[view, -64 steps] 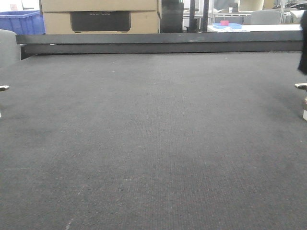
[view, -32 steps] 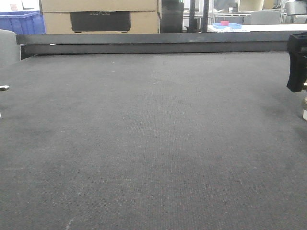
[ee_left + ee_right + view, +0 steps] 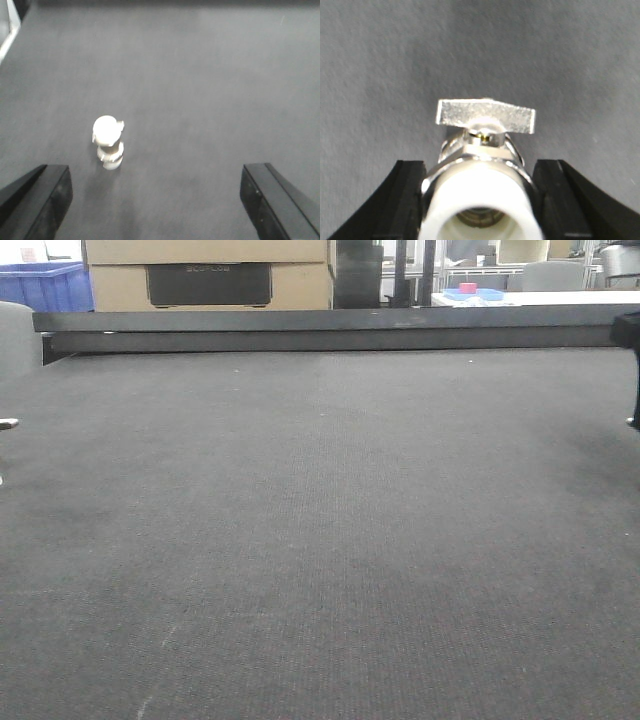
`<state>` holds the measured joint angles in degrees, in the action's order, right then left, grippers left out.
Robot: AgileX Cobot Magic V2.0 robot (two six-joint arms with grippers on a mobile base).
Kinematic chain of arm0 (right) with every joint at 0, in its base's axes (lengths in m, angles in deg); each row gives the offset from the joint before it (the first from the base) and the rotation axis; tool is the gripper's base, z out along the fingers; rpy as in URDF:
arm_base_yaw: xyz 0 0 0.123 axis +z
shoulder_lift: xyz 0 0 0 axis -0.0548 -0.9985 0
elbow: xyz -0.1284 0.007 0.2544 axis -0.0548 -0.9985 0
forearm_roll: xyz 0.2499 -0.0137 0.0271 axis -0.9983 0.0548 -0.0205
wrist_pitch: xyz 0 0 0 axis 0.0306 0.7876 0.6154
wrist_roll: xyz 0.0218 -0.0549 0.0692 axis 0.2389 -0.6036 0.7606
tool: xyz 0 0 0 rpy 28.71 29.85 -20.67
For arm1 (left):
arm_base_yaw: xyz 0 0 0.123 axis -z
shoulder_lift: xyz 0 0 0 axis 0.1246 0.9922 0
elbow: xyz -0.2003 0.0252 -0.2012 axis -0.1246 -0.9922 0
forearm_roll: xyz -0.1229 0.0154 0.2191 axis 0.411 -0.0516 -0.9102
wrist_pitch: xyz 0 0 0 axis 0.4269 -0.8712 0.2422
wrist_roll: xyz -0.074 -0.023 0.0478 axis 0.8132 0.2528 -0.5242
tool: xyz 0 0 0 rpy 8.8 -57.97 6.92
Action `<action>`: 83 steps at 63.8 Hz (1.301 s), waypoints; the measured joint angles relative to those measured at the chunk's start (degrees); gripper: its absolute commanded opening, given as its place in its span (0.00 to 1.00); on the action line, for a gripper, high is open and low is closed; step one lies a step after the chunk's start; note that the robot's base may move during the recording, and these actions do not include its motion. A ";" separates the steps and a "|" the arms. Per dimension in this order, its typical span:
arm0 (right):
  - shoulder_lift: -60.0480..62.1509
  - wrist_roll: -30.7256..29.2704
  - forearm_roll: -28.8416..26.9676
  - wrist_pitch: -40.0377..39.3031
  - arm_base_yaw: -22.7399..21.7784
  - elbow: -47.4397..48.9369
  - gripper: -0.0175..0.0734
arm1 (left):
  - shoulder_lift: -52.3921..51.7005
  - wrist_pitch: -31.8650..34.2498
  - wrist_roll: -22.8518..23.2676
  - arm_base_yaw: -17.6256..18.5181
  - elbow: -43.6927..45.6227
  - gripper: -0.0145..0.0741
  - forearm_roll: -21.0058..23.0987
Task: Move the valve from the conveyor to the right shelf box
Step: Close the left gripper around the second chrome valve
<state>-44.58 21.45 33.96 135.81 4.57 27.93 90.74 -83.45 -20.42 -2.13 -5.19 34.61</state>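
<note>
Valve (image 3: 480, 155) is sitting clamped between the two black fingers (image 3: 406, 200) of the right pincer (image 3: 481, 205), which are pressing against either side of its body, so this pincer is closed on it. It is looking like solid plated metal: rigid, probably dense for its bulk, and smooth enough to be slipping if squeezed on a rounded part. The flat-sided hexagonal shoulder where the fingers are sitting seems the soundest hold, while the handle (image 3: 486, 116) is better left free, since it may be turning under load. The body is shining bright silver. The flat winged handle is lying crosswise just beyond the fingertips, and a white sleeve (image 3: 480, 197) with a dark bore is facing back toward the wrist. Beneath and beyond the fingers the grey conveyor (image 3: 395, 60) is spreading out; whether the valve is touching it I cannot tell. The left pincer (image 3: 157, 197) is hanging with its fingers wide apart, gripping nothing, and a second valve (image 3: 107, 142) is standing on the belt ahead of it, nearer one finger. Farther off, a black rail (image 3: 320, 330) is edging the belt, with cardboard boxes (image 3: 210, 270) and a blue bin (image 3: 45, 285) behind. No shelf box is showing.
</note>
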 measured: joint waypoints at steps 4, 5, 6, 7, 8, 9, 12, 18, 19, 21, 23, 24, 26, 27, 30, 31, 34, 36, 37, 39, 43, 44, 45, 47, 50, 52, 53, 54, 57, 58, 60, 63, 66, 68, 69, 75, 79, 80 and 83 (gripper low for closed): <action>1.92 0.00 0.12 0.16 0.00 0.00 0.02 | 2.84 -3.75 0.00 0.00 3.83 0.82 -1.13; 2.45 0.00 0.12 0.16 0.00 0.00 0.02 | 3.64 -4.75 0.00 0.00 4.72 0.82 -1.40; 2.98 0.00 0.12 0.16 0.00 0.00 0.02 | 4.85 -6.16 0.00 0.00 5.63 0.82 -1.68; 3.57 0.00 0.12 0.16 0.00 0.00 0.02 | 5.69 -7.13 0.00 0.00 6.53 0.82 -2.20; 4.16 0.00 0.12 0.16 0.00 0.00 0.02 | 6.54 -8.10 0.00 0.00 7.44 0.82 -2.52; 4.78 0.00 0.12 0.16 0.00 0.00 0.02 | 7.45 -9.06 0.00 0.00 8.33 0.82 -2.86; 7.30 0.00 -0.29 0.25 0.00 0.00 0.02 | 11.23 -12.52 0.12 0.00 11.78 0.82 -4.27; 11.22 0.00 -1.56 0.43 0.00 0.00 0.02 | 17.68 -16.59 0.12 0.00 16.72 0.82 -6.08; 11.80 0.00 -1.75 0.53 0.00 0.00 0.02 | 18.69 -17.00 0.12 0.00 17.40 0.82 -6.23; 13.10 0.00 -2.16 0.83 0.00 0.00 0.02 | 21.28 -17.82 0.12 -0.11 18.97 0.82 -6.48; 14.39 0.00 -2.46 1.08 0.00 0.00 0.02 | 23.40 -18.36 0.12 -0.44 20.36 0.82 -6.59; 14.87 0.00 -2.62 1.30 0.00 0.00 0.02 | 24.46 -18.62 0.12 -0.61 20.88 0.82 -6.59; 15.79 0.00 -2.87 1.58 0.00 0.00 0.02 | 26.96 -19.33 -0.06 -1.33 21.90 0.82 -6.49; 16.22 0.00 -3.00 1.67 0.00 0.00 0.02 | 27.94 -19.70 -0.06 -1.65 22.39 0.82 -6.38; 17.98 0.00 -3.00 2.48 0.00 0.00 0.02 | 31.68 -21.16 -1.57 -3.29 24.47 0.82 -5.68; 18.35 0.00 -3.00 2.52 0.00 0.00 0.02 | 32.58 -21.54 -1.95 -3.79 24.70 0.82 -5.41; 19.34 0.00 -3.00 2.82 0.00 0.00 0.02 | 35.31 -22.38 -3.59 -5.32 26.14 0.82 -4.19; 20.01 0.00 -3.00 2.94 0.00 0.00 0.02 | 37.06 -22.75 -4.67 -6.35 26.91 0.82 -3.22; 20.22 0.00 -3.00 3.02 0.00 0.00 0.02 | 38.33 -22.86 -5.37 -7.13 27.28 0.82 -2.69; 20.61 0.00 -3.00 3.06 0.00 0.00 0.02 | 39.99 -22.99 -6.28 -8.13 27.95 0.82 -1.42; 21.03 0.00 -3.00 3.16 0.00 0.00 0.02 | 44.25 -22.86 -8.12 -10.28 29.62 0.82 -0.04; 21.03 0.00 -3.10 3.16 0.00 0.00 0.02 | 44.63 -22.70 -8.27 -10.42 29.76 0.82 0.13; 21.03 0.00 -3.10 3.16 0.00 0.00 0.02 | 45.36 -22.58 -8.59 -10.71 30.16 0.82 0.13; 21.03 0.00 -3.10 3.16 0.00 0.00 0.02 | 46.78 -22.30 -9.21 -11.08 30.70 0.82 0.28; 21.03 0.00 -3.21 3.28 0.00 0.00 0.02 | 49.12 -21.84 -10.25 -11.56 31.49 0.82 0.41; 21.03 0.00 -3.21 3.37 0.00 0.00 0.02 | 50.39 -21.44 -10.68 -11.86 32.06 0.82 0.55; 21.03 0.00 -3.21 3.37 0.00 0.00 0.02 | 50.99 -21.26 -11.01 -11.87 32.29 0.82 0.64; 21.03 0.00 -3.21 3.37 0.00 0.00 0.02 | 51.61 -21.15 -11.15 -11.99 32.50 0.82 0.77; 21.03 0.00 -3.21 3.37 0.00 0.00 0.02 | 53.57 -20.28 -11.75 -11.97 32.93 0.82 1.76; 21.03 0.00 -3.21 3.37 0.00 0.00 0.02 | 54.07 -20.05 -11.93 -11.97 33.02 0.82 2.12; 21.03 0.00 -3.21 3.37 0.00 0.00 0.02 | 55.08 -19.65 -12.23 -11.97 33.35 0.82 2.80; 21.03 0.00 -3.21 3.37 0.00 0.00 0.02 | 56.72 -18.80 -12.67 -11.97 33.40 0.82 3.91; 21.03 0.00 -3.21 3.37 0.00 0.00 0.02 | 58.02 -18.11 -12.95 -11.97 33.40 0.82 4.83; 21.03 0.00 -3.21 3.37 0.00 0.00 0.02 | 58.83 -17.69 -12.95 -11.97 33.40 0.82 5.26; 21.03 0.00 -3.21 3.37 0.00 0.00 0.02 | 59.20 -17.39 -13.07 -11.97 33.40 0.82 5.39; 21.03 0.00 -3.21 3.26 0.00 0.00 0.02 | 61.51 -16.41 -13.33 -11.97 33.40 0.82 5.66; 21.03 0.00 -3.21 3.02 0.00 0.00 0.02 | 62.79 -16.18 -13.43 -11.97 33.40 0.82 5.66; 21.03 0.00 -3.21 3.02 0.00 0.00 0.02 | 63.21 -16.20 -13.43 -11.97 33.40 0.82 5.66; 21.03 0.00 -3.21 2.91 0.00 0.00 0.02 | 64.05 -16.08 -13.43 -11.97 33.40 0.82 5.55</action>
<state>-23.55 21.45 30.75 138.72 4.57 27.93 154.79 -99.53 -33.85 -14.10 28.22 40.16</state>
